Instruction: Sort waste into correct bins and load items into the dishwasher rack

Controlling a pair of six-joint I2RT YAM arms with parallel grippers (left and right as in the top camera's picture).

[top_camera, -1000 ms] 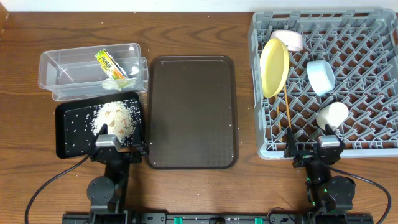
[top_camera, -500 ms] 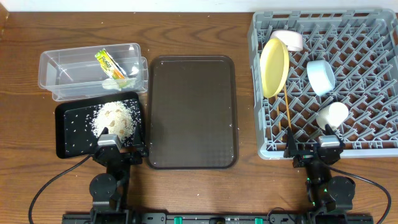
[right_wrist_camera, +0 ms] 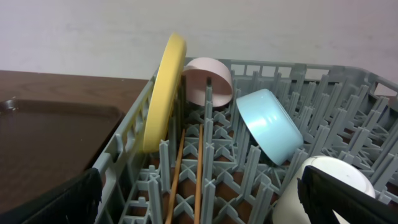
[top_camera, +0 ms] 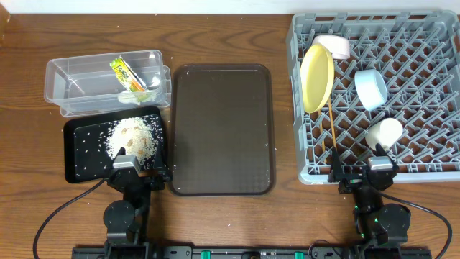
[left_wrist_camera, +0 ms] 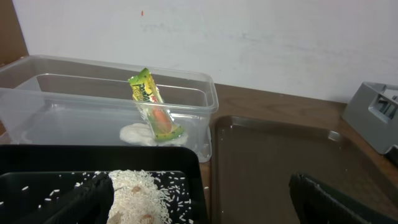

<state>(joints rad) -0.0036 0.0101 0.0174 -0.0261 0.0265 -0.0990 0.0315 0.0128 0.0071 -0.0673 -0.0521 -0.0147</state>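
Rice scraps point(top_camera: 133, 137), loose and white, lay in the shallow black rectangular tray point(top_camera: 72, 173) at twelve o'clock from the nearer left gripper point(left_wrist_camera: 199, 186); it and the right gripper point(right_wrist_camera: 199, 186) gaped empty.

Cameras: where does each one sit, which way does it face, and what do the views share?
Overhead: above the table, looking straight down on tub, black tray, brown tray and rack; left hand and right hand at the bottom.
Left wrist: low, facing the tub with wrapper, and rice; own fingers below.
Right wrist: low, facing into the rack at plate and blue bowl; own fingers below.
Shared: both wrist views catch the brown tray.
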